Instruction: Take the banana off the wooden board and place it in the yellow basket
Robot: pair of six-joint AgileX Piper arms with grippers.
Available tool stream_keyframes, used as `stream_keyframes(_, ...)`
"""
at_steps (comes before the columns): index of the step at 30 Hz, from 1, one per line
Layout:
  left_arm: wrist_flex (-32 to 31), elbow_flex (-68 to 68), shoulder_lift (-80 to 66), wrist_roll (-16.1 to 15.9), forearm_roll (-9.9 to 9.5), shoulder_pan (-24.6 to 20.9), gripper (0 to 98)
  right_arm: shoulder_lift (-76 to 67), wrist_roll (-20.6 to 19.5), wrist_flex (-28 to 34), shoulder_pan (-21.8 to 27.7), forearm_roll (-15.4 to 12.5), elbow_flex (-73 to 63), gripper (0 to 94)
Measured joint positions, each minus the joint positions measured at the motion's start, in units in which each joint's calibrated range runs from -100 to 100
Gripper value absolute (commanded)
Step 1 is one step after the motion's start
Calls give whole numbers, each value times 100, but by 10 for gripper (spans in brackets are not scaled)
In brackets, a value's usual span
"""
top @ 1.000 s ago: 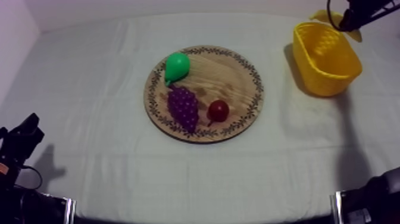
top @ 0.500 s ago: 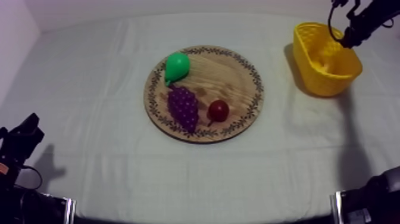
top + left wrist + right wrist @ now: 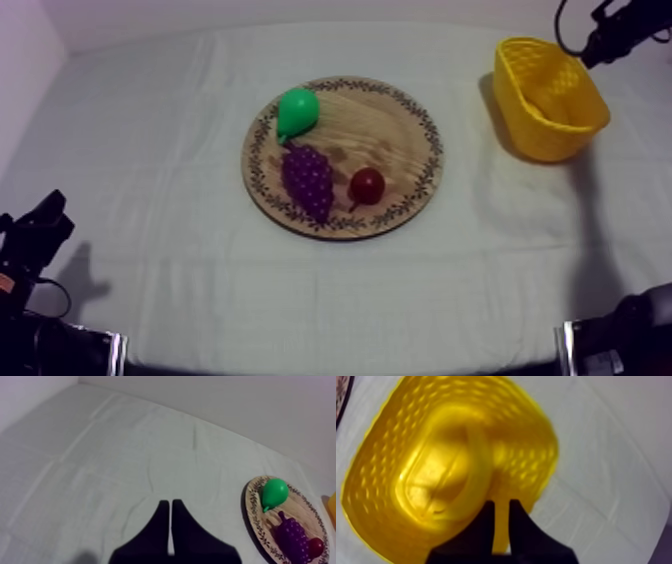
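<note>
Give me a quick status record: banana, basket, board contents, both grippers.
banana: lying inside the yellow basket
wooden board: holds pear, grapes, small red fruit
right gripper: over the basket's rim, fingers nearly closed, holding nothing
left gripper: over bare cloth, fingers together
task state: banana appears placed

The green pear lies at 11 o'clock from the bunch of grapes, just beside it. The small red fruit sits at 3 o'clock from the grapes, near them. The grey-white cloth lies under all.
</note>
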Motion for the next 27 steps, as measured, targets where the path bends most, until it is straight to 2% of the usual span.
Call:
stream_keyframes(3,0,0,0,0,0,0,1,-425,-420,-435,61,32,252,45)
stream_keyframes(8,0,0,0,0,0,0,1,-1406,-1340,-1462,-16,346,1100,16)
stream_keyframes(12,8,0,0,0,0,0,1,-2422,-2081,-2316,-146,775,2150,8)
stream_keyframes(15,8,0,0,0,0,0,1,-3209,-2543,-2869,-192,849,2951,7)
stream_keyframes(18,8,0,0,0,0,0,1,-4011,-2817,-3070,-228,651,3667,6)
stream_keyframes(21,8,0,0,0,0,0,1,-4881,-2948,-2950,-314,249,4443,5)
stream_keyframes(24,8,0,0,0,0,0,1,-5694,-2920,-2783,-421,-15,5170,5)
stream_keyframes(27,8,0,0,0,0,0,1,-6484,-2710,-2544,-450,-198,5770,5)
